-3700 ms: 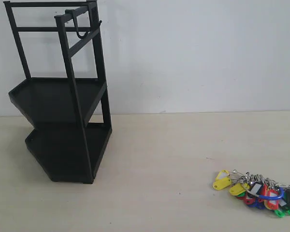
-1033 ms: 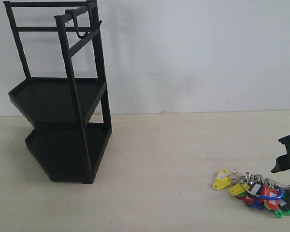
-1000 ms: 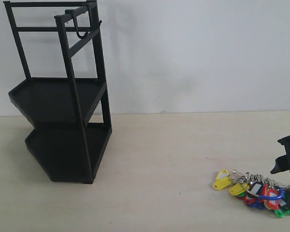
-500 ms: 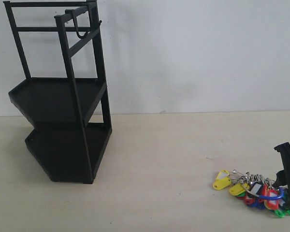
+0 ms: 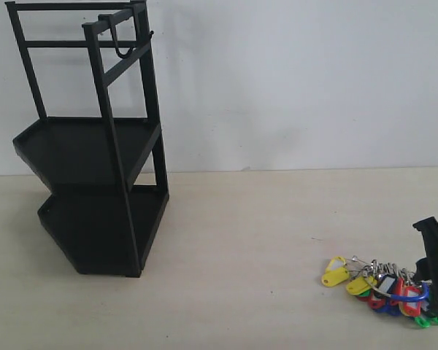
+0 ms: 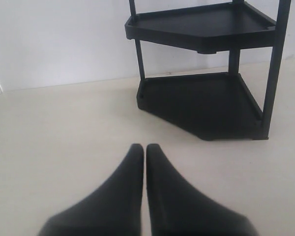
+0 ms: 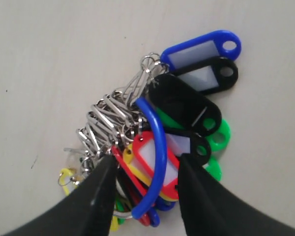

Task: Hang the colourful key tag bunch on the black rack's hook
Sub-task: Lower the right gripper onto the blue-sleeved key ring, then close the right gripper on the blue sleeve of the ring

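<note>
The colourful key tag bunch (image 5: 383,286) lies on the table at the front right. In the right wrist view the bunch (image 7: 187,105) is a heap of red, yellow, green, blue and black tags on metal rings. My right gripper (image 7: 147,161) is open just above it, one finger on each side of the blue-sleeved loop (image 7: 157,147). The exterior view shows only part of that gripper (image 5: 436,262), at the right edge. The black rack (image 5: 95,146) stands at the far left, its hook (image 5: 121,42) hanging from the top rail. My left gripper (image 6: 144,147) is shut and empty, facing the rack (image 6: 201,98).
A pale wooden table (image 5: 241,248) runs from the rack to the bunch, with a white wall (image 5: 299,80) behind. The left gripper does not show in the exterior view.
My right gripper came in from the right edge and has sunk lower over the key tag bunch. The bunch and the rack have not moved.
</note>
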Controlling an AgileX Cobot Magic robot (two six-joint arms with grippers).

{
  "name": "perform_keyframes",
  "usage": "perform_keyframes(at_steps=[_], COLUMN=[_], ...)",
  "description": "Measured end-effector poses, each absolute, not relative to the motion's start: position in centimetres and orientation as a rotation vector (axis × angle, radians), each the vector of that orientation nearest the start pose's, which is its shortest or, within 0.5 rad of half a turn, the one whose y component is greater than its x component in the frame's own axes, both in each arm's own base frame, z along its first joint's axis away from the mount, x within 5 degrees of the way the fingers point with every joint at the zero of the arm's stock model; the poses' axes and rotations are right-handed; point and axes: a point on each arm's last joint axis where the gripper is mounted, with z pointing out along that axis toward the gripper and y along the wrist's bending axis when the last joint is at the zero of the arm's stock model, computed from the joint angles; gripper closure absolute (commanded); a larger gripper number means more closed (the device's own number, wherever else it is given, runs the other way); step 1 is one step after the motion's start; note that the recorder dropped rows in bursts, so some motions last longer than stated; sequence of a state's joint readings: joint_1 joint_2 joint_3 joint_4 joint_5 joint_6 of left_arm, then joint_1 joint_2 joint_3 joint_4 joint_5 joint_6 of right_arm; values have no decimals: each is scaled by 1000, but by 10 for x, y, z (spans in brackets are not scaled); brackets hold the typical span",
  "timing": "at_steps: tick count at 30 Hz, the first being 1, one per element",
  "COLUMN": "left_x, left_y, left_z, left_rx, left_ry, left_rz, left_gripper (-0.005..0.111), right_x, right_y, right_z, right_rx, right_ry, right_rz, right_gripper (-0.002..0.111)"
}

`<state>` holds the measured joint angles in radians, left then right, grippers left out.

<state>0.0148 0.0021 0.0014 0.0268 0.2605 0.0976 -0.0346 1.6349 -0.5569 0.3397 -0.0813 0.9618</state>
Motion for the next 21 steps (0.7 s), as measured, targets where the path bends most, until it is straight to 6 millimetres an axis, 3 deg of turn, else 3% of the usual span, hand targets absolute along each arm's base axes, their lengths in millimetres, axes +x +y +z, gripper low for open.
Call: perform_keyframes(at_steps=[11,21], left_x=[55,55], left_y=[1,1], left_z=[189,189], left_rx=[90,90], left_ry=[1746,1746], left_rz=[107,107], left_gripper=[102,102], right_x=[272,300], right_y=[-13,-6], right_z=[121,120], right_rx=[1589,1579], right_ry=[1992,2060], right_rz=[465,475], right_gripper=[69,69])
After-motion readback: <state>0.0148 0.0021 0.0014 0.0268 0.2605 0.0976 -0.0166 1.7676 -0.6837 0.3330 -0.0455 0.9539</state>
